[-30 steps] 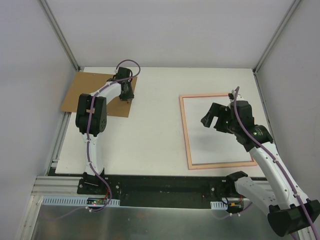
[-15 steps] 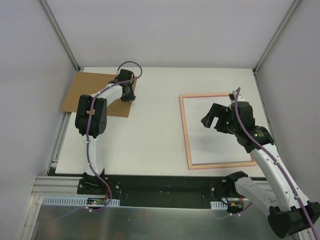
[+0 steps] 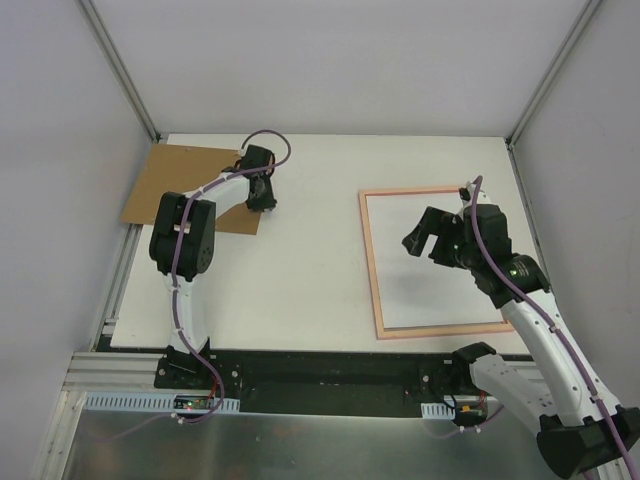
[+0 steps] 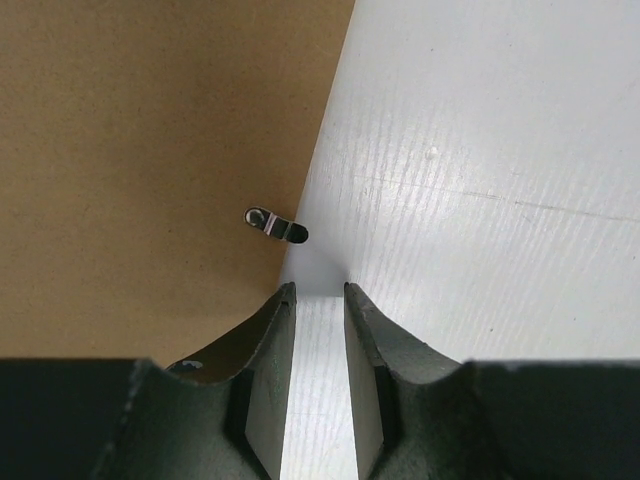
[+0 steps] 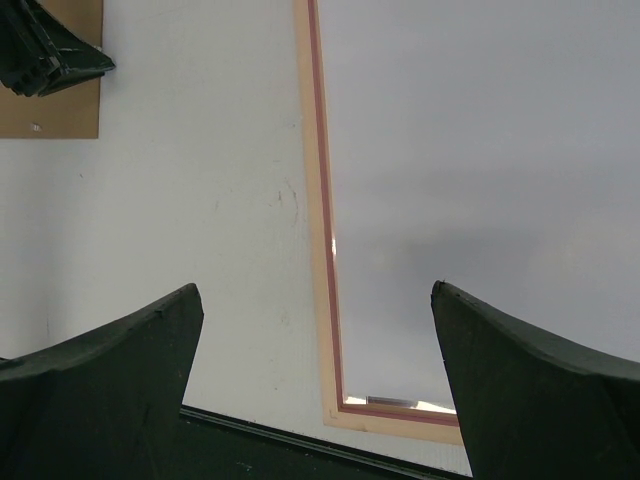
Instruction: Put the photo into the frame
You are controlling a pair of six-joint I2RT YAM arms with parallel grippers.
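The frame (image 3: 371,265) lies flat on the right half of the counter (image 3: 300,280). Inside its border the surface is plain pale grey; whether this is the photo cannot be determined. The right hand (image 3: 422,238) hovers above the frame's left side, fingers wide apart and empty. Farther back, at left, the left hand (image 4: 318,290) sits at the right edge of the brown backing board (image 3: 170,185), fingers nearly together with a narrow empty slit between.
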